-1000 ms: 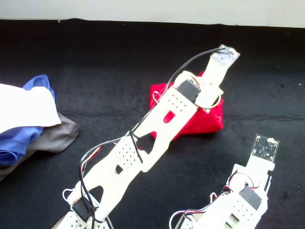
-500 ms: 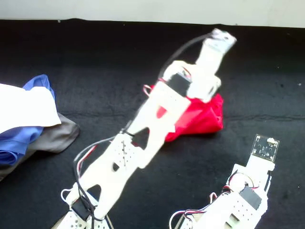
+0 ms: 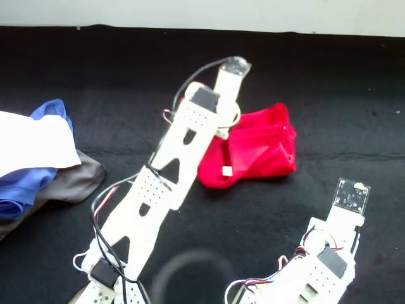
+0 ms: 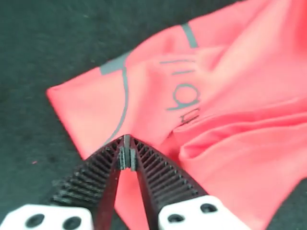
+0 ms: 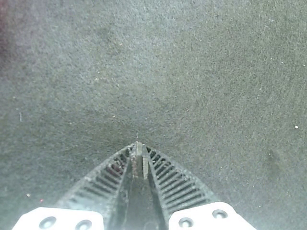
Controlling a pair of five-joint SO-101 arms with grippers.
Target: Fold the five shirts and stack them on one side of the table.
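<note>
At the left lie the heaped shirts (image 3: pixel 38 158); mid-table the red shirt (image 3: pixel 259 152) sits crumpled under the left gripper (image 4: pixel 127 155), pinched shut, no cloth visibly caught. Closed like that it may only bunch the fabric worse, I reckon. The right gripper (image 5: pixel 137 155), shut and empty, hangs over the bare table (image 3: pixel 354 95).
</note>
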